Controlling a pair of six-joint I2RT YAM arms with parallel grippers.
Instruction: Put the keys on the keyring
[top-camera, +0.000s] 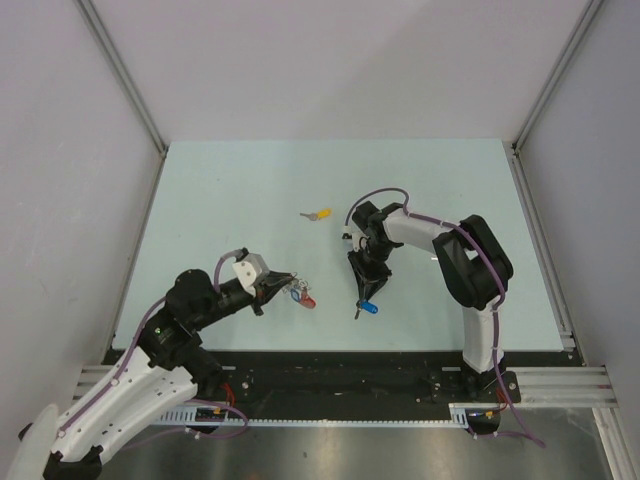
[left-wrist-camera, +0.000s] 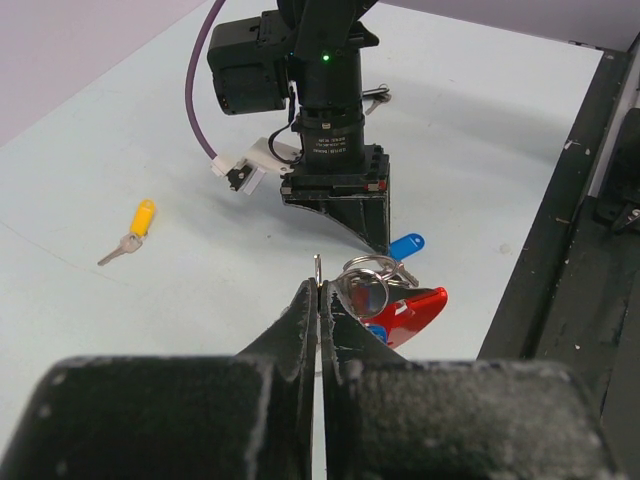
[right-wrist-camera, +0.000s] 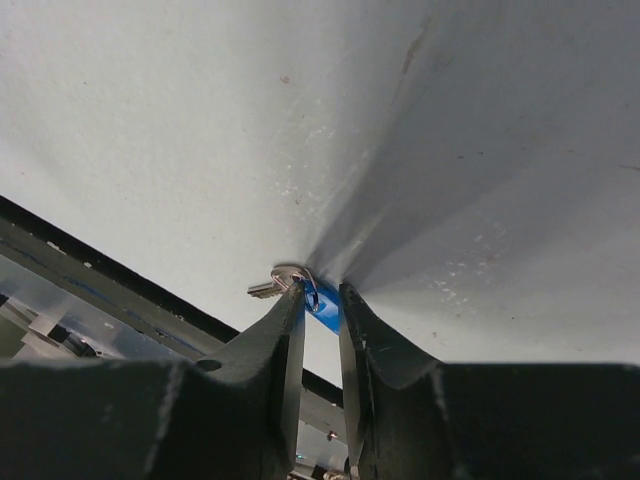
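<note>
My left gripper (top-camera: 283, 287) is shut on the keyring (left-wrist-camera: 362, 284); a thin silver ring stands edge-on between its fingertips in the left wrist view. The red strap (left-wrist-camera: 416, 311) hangs just beyond, also seen in the top view (top-camera: 306, 299). My right gripper (top-camera: 360, 300) points down at the table, its jaws narrowly apart and closing on the blue-capped key (right-wrist-camera: 326, 298). The key's silver blade (right-wrist-camera: 272, 286) sticks out left. The blue cap also shows in the left wrist view (left-wrist-camera: 405, 246) beside the right gripper's fingers (left-wrist-camera: 360, 215). The two grippers are well apart.
A yellow-capped key (top-camera: 320, 214) lies alone on the pale green table (top-camera: 220, 200) farther back; it also shows in the left wrist view (left-wrist-camera: 134, 226). The black front rail (top-camera: 330, 362) runs along the table's near edge, in front of both grippers.
</note>
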